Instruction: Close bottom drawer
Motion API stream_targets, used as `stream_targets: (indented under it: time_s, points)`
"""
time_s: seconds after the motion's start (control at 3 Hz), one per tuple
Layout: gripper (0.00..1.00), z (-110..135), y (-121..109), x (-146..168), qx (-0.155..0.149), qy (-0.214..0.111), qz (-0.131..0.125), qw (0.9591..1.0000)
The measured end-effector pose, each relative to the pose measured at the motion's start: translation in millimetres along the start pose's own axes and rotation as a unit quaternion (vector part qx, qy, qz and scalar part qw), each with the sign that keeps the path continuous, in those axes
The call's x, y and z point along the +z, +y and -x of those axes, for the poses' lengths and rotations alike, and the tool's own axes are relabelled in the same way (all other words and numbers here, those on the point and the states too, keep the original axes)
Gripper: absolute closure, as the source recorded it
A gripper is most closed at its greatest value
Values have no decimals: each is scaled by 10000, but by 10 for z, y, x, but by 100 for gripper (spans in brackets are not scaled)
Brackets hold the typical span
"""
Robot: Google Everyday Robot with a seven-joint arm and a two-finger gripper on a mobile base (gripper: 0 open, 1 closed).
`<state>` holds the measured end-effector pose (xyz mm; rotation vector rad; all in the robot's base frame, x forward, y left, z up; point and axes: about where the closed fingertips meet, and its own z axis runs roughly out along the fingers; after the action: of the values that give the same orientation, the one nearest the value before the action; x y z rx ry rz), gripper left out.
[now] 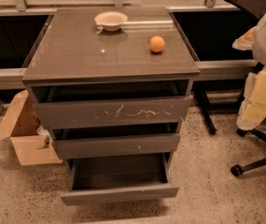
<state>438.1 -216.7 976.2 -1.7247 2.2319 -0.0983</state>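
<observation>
The bottom drawer point(119, 193) of the dark grey-brown cabinet point(76, 55) stands pulled far out, its plain front near the lower edge of the view. Its dark box interior point(118, 171) is open to view and looks empty. The middle drawer front point(116, 145) with a small white speck stands out a little. The tall top drawer front point(111, 112) with white scratches also stands out a little. My right gripper shows at the right edge of this view.
A white bowl point(111, 20) and an orange ball point(157, 44) sit on the cabinet top. An open cardboard box point(23, 134) lies on the floor to the left. An office chair base point(254, 162) and my bulky white and cream right gripper are on the right.
</observation>
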Motion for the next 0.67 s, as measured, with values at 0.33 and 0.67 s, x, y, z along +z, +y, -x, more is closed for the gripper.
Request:
stream_targets:
  time_s: [0.33,0.67]
  points:
    - [0,0,0,2,0,0,1,10000]
    - [0,-76,55,246,48,75,195,9998]
